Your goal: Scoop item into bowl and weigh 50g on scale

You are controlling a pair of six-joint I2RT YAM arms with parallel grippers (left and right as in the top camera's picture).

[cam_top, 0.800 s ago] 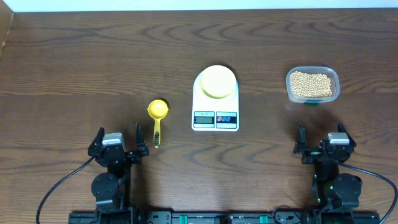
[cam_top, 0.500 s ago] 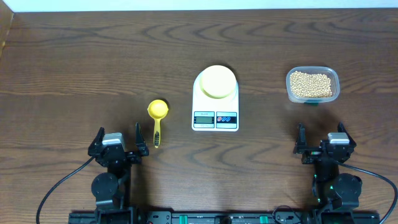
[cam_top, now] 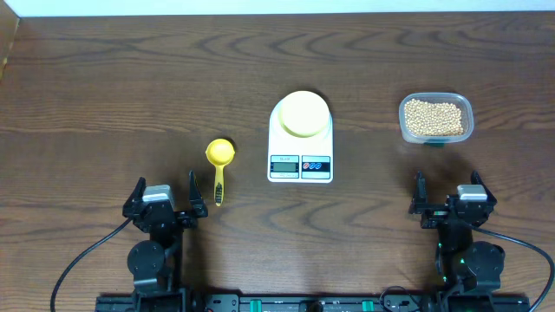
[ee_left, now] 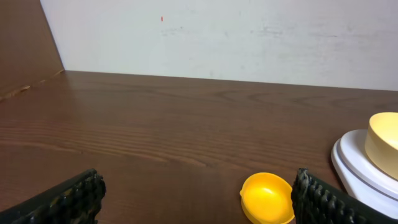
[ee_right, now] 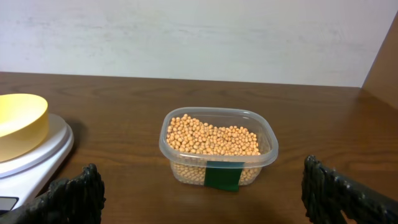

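Closest in, at the near edge of the table (cam_top: 104,87): left gripper (cam_top: 166,195) and right gripper (cam_top: 447,195), jaws spread wide, nothing between them. Just beyond the left gripper, a yellow measuring scoop (cam_top: 218,173) flat on the wood, cup pointing away. Farther, at centre, the white digital scale (cam_top: 300,165), pale yellow bowl (cam_top: 304,113) sitting on its platform. Off right, well apart from the scale, a clear plastic tub (cam_top: 403,121) full of soybeans (cam_top: 434,117).

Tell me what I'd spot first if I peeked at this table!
Probably the bright yellow scoop lying left of the middle, and the clear tub heaped with tan beans at the right. Between them sits a white scale with a pale yellow bowl on top.
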